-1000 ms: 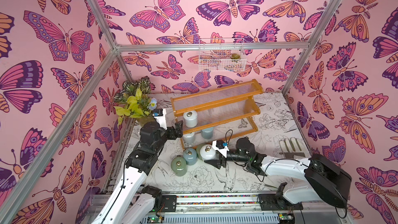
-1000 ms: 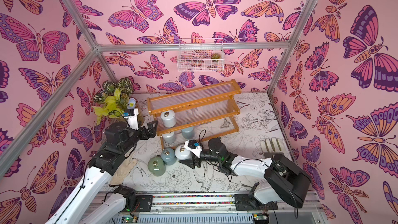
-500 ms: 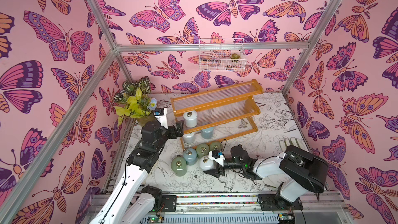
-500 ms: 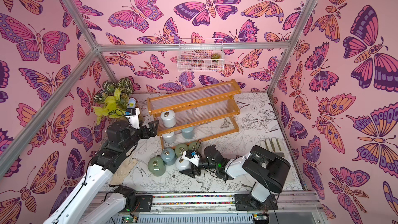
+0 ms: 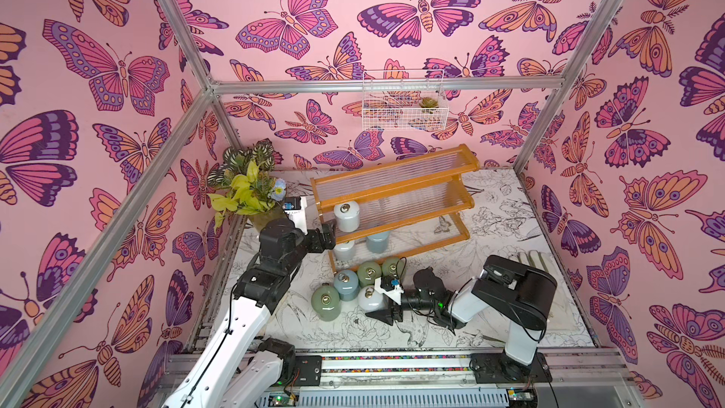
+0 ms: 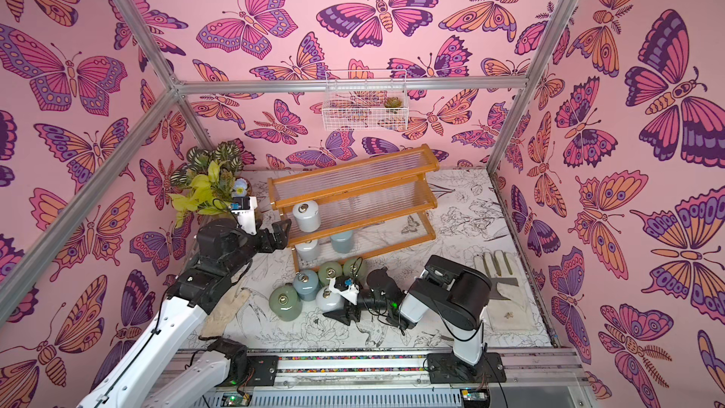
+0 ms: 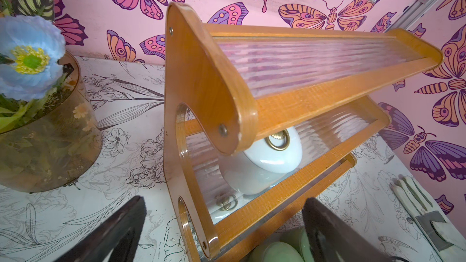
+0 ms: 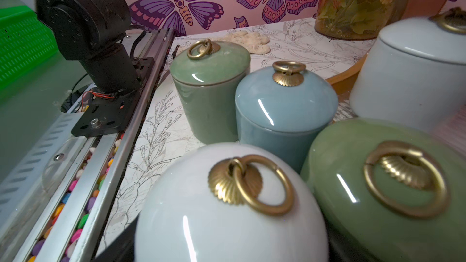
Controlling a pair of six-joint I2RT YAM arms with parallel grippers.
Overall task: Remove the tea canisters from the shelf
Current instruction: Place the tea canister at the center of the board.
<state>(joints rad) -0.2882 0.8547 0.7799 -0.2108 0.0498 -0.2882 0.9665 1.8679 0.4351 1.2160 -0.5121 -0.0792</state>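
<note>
The shelf stands at the back with three tea canisters on it: a white one on the middle tier, and a white one and a blue one on the bottom tier. Several more stand on the table in front, among them a green one and a blue one. My right gripper lies low and is shut on a white canister beside them. My left gripper hangs open at the shelf's left end, holding nothing.
A glass vase of leaves and flowers stands close behind the left arm. Pale gloves lie at the right and front left. A white wire basket hangs on the back wall. The arms' rail runs along the front.
My right gripper has carried the white canister toward the front and down beside the group on the table, uncovering two green canisters behind it. The left arm has hardly moved.
</note>
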